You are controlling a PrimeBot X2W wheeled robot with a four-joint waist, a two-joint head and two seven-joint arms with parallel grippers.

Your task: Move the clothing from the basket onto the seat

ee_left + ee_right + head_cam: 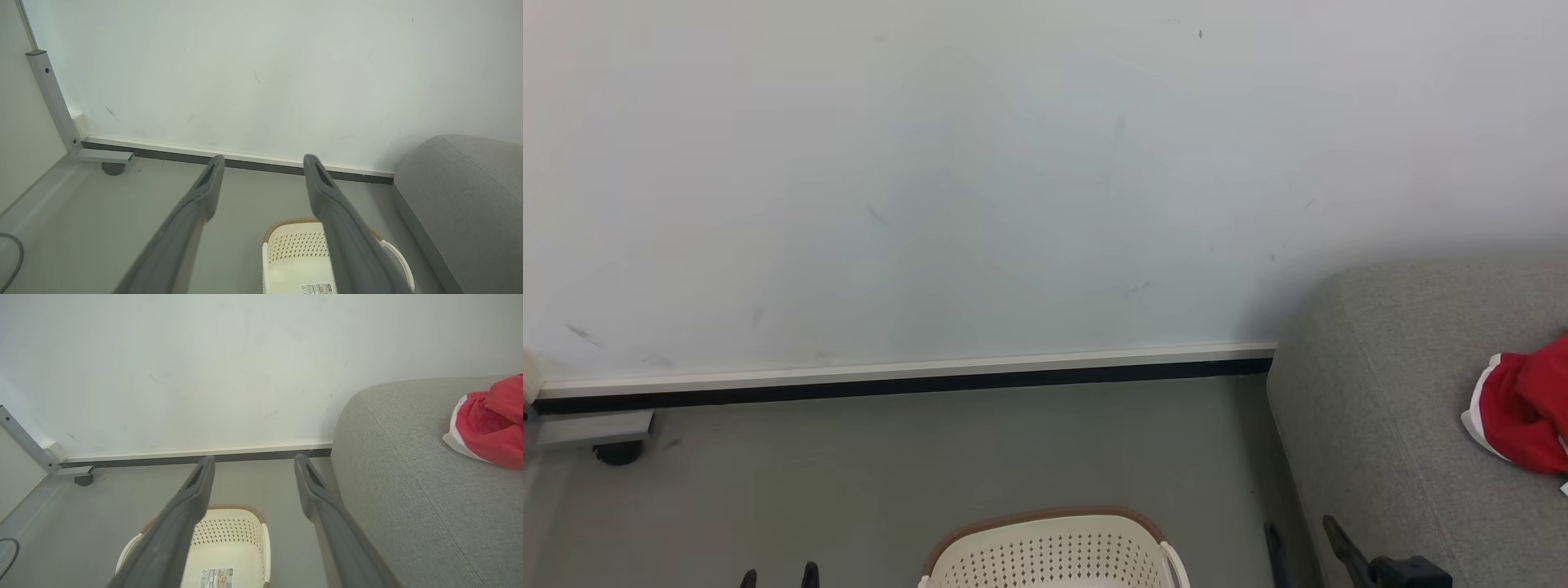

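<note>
Clothing point(1523, 408), red with white trim, lies bunched on the seat point(1380, 392) at the right edge of the head view. The basket point(1054, 555) stands on the floor point(890, 474) at bottom centre, just left of the seat and apart from it. The left gripper point(778, 576) shows two fingertips at the bottom edge, left of the basket. The right gripper point(1300, 529) sits between basket and seat, with its fingers apart.

Left wrist view: the left gripper point(264, 160) has its fingers spread wide and holds nothing. The basket point(294, 245) lies below, partly behind one finger. The seat point(461, 196) is at right, and a metal frame point(53, 106) on a caster is at left by the wall point(261, 73).

Right wrist view: the right gripper point(254, 458) is likewise spread and empty. The basket point(229, 539) lies below the fingers, and a printed label point(215, 577) shows on its bottom. The clothing point(490, 428) rests on top of the seat point(408, 477) at far right, well apart from the fingers.
</note>
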